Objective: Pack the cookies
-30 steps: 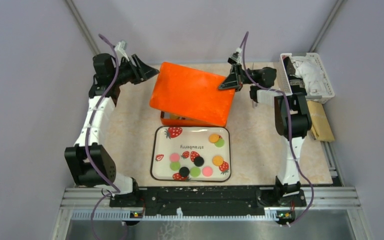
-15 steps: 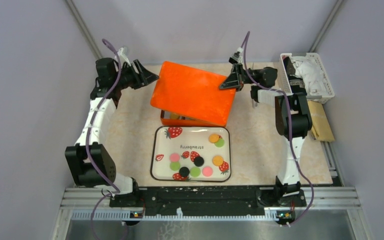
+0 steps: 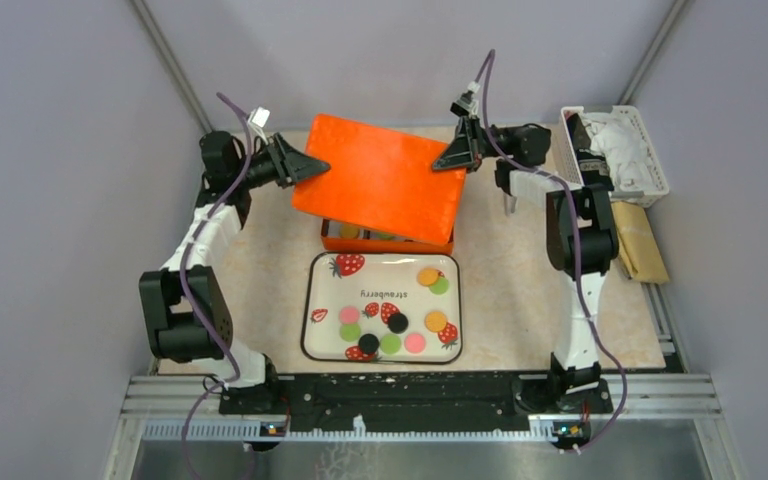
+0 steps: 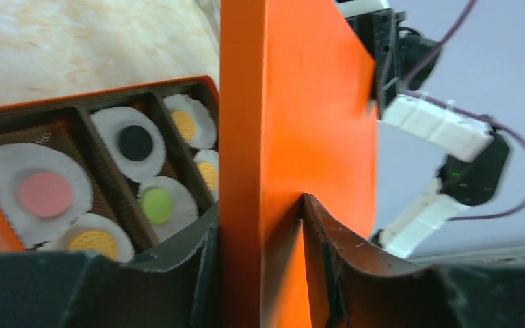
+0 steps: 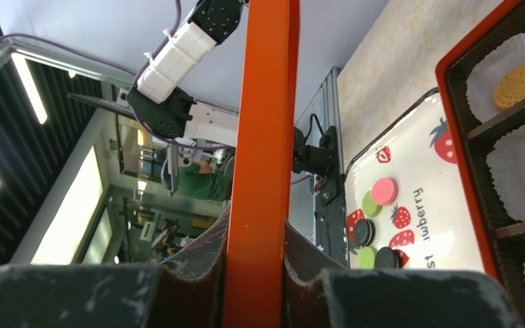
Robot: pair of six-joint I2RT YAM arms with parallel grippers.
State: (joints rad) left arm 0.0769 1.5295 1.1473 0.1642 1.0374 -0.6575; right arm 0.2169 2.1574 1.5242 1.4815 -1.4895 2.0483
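**Lid gripped at both ends above the box**

Both arms stretched toward the far side, elbows bent. Left gripper (image 3: 305,165) clamped on the left edge of the flat, matte orange lid (image 3: 380,190); right gripper (image 3: 450,158) clamped on its far right corner. Lid tilted over the box (image 3: 385,241). Small round cookies (image 4: 44,193) in frilled white paper cups (image 4: 0,164) beneath the lid; others loose on the glossy strawberry tray (image 3: 320,290) just nearer than the lid.

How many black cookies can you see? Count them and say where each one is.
3. Two black cookies lie on the strawberry tray: one mid-tray, one toward its near edge. The third sits in a paper cup in the orange box. The lid may hide more.
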